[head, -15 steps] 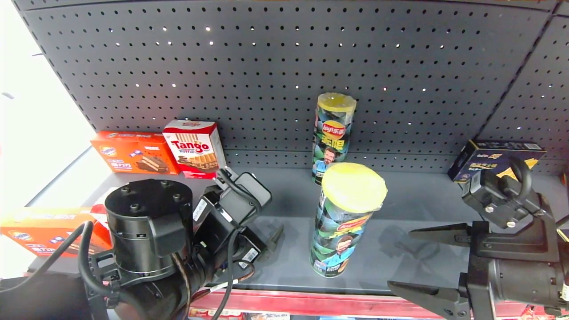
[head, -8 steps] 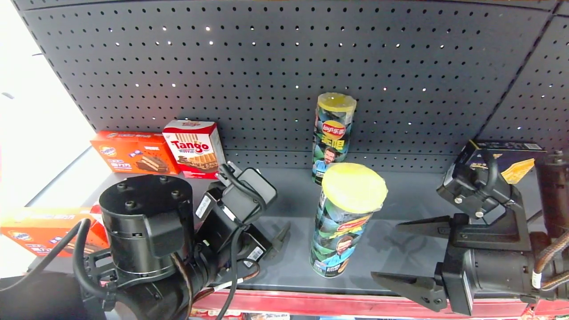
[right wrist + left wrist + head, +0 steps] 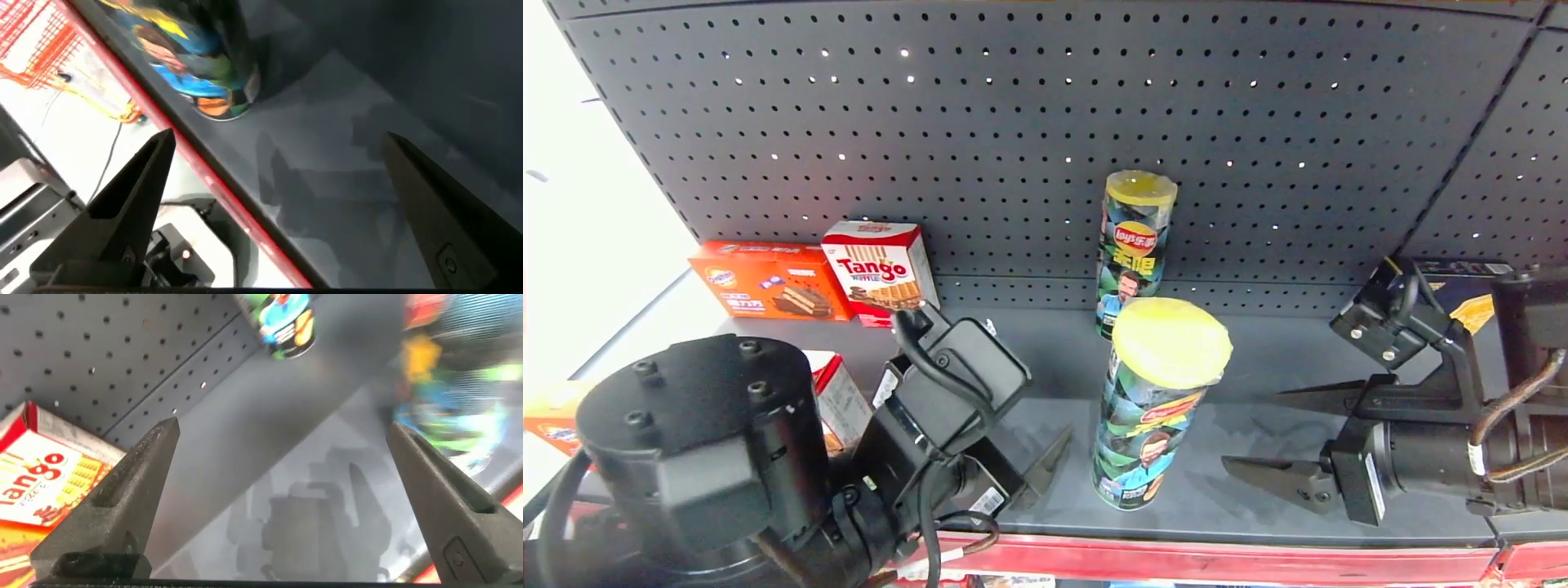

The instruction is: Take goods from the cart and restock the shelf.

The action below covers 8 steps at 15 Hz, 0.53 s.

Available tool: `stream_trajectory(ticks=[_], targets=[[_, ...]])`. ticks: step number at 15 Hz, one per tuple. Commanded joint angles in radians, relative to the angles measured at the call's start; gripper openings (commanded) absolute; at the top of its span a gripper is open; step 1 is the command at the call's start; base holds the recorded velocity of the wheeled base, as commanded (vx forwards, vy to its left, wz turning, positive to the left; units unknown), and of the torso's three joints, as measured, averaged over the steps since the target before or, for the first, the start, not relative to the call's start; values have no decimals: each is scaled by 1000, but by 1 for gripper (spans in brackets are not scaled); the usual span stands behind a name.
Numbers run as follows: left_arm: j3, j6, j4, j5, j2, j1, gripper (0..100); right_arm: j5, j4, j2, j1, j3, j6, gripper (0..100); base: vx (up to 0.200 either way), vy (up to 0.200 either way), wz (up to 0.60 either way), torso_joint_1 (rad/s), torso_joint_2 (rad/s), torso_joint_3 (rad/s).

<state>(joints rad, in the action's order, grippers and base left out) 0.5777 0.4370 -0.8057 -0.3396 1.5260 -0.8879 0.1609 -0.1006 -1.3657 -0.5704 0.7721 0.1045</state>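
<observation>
Front chip can (image 3: pixel 1164 400) stands upright near the front edge of the shelf (image 3: pixel 1282 351), flanked by the left gripper (image 3: pixel 283 429) and the right gripper (image 3: pixel 1252 430), both empty, fingers spread wide, clear of it. Behind it, a second can (image 3: pixel 1137 245) stands against the pegboard (image 3: pixel 1013 122). The tube is probably light, stiff but crushable and easily tipped; grasp it mid-body, below the soft lid (image 3: pixel 1172 343).

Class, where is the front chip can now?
In the head view, the front chip can stands upright, roughly central, near the front edge of the shelf, directly before the rear chip can.
</observation>
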Motion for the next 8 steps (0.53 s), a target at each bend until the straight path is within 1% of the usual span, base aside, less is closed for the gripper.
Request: stream_trajectory(ticks=[1,3,4,5,6,8], targets=[[-22,0,0,-1,-44,-29,100,-1,-1,-33,15,27,0,100,0,0,0,0,0,0],[-48,-1,0,-1,-70,-63,100,-1,-1,-62,29,55,0,100,0,0,0,0,0,0],[-47,-3,0,1,-72,-85,100,-3,-1,-72,29,61,0,100,0,0,0,0,0,0],[-45,-4,0,1,-72,-94,100,-3,-1,-76,30,64,0,100,0,0,0,0,0,0],[-36,-4,-1,5,-69,-120,100,-3,-2,-85,35,67,1,100,0,0,0,0,0,0],[-38,-4,-1,28,-49,-131,100,-3,-2,-87,37,72,1,100,0,0,0,0,0,0]])
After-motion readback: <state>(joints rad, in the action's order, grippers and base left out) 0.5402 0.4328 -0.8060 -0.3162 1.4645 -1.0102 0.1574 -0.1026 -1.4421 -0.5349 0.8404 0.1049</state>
